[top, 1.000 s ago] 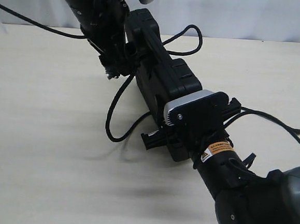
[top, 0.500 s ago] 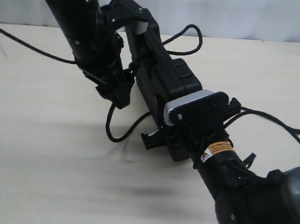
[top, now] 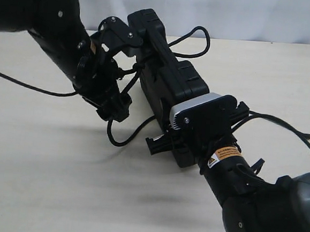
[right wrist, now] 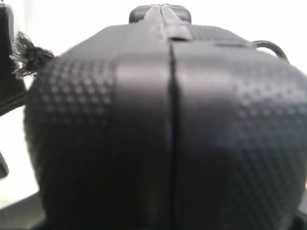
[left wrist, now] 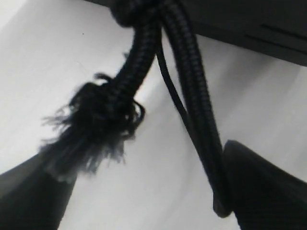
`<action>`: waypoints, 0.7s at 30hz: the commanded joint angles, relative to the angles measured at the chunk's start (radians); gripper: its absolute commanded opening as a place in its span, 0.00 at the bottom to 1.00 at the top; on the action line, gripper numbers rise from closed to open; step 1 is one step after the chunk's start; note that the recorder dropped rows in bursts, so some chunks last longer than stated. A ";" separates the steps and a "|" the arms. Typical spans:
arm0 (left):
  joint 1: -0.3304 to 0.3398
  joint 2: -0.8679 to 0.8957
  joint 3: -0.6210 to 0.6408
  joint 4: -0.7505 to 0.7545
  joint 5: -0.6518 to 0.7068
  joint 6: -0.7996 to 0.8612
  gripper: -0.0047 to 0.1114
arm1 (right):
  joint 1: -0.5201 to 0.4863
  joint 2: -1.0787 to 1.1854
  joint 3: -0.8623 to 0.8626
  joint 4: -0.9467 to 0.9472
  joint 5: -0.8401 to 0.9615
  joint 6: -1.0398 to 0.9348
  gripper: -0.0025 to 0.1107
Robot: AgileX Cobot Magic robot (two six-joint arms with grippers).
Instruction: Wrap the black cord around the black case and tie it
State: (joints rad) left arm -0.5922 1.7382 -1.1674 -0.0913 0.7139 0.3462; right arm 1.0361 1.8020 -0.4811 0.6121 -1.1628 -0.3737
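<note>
Left pincer [left wrist: 144, 196] gaping, black cord [left wrist: 192, 96] between its fingers | right pincer [top: 166, 144] clamps black case [top: 168, 79] near end | desk [top: 37, 182] wide left

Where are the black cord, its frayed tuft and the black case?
black cord [left wrist: 192, 91]: left wrist view, braided strand.
frayed tuft [left wrist: 91, 129]: left wrist view, loose fibres.
black case [top: 168, 87]: exterior view, broad face.

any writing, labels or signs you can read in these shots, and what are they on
On the sticker at the right arm's wrist: an orange and yellow label with a warning triangle. Its print is too small to read.
On the case: no text shows.
On the cord: none.
Both wrist views show no text at all.
</note>
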 commanded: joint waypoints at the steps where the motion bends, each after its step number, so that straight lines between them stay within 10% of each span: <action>1: -0.001 -0.007 0.090 -0.035 -0.195 -0.011 0.69 | -0.001 -0.015 -0.002 -0.026 -0.058 0.009 0.06; 3: -0.001 -0.007 0.108 -0.043 -0.251 -0.011 0.60 | -0.001 -0.015 -0.002 -0.026 -0.058 0.009 0.06; 7: -0.001 -0.010 0.108 -0.051 -0.249 0.065 0.06 | -0.001 -0.015 -0.002 -0.026 -0.058 0.012 0.06; 21: -0.001 -0.011 -0.080 -0.052 -0.111 0.120 0.04 | -0.001 -0.013 -0.002 -0.029 -0.058 0.023 0.06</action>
State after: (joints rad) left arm -0.5922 1.7382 -1.2104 -0.1341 0.5813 0.4602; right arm 1.0361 1.8020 -0.4811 0.6121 -1.1628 -0.3596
